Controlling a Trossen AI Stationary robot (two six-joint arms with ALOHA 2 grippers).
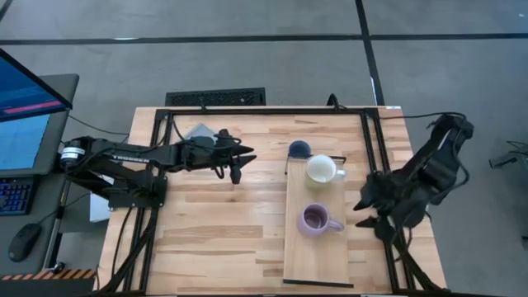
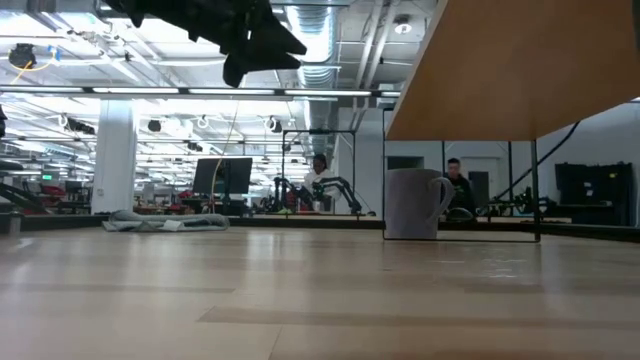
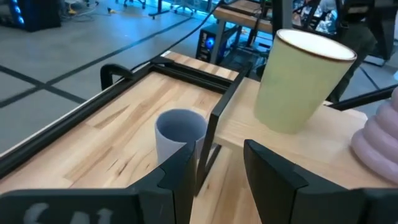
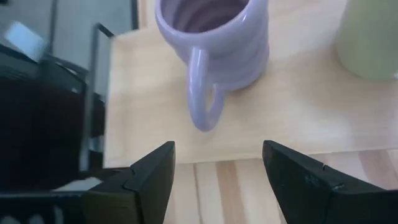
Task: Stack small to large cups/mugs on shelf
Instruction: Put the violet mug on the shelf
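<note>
the slatted wooden desk (image 1: 214,223) carries a pale wood shelf (image 1: 318,256), a long plank running from the centre toward 5 o'clock in the high view, with a thin dark frame at its far end. the left arm reaches in from 9 o'clock; its end effector (image 1: 239,161) hangs above the desk with its fingers partly apart and nothing between them. the right end effector (image 1: 369,210), at 3 o'clock just beside the shelf's edge, is spread wide and empty, facing the lavender mug (image 1: 317,219) (handle turned toward it). that mug stands mid-shelf. the cream-white mug (image 1: 322,169) stands upright toward 12 o'clock from it on the shelf. the slate-blue mug (image 1: 299,149) sits on the desk at the shelf's far end, by the frame.
</note>
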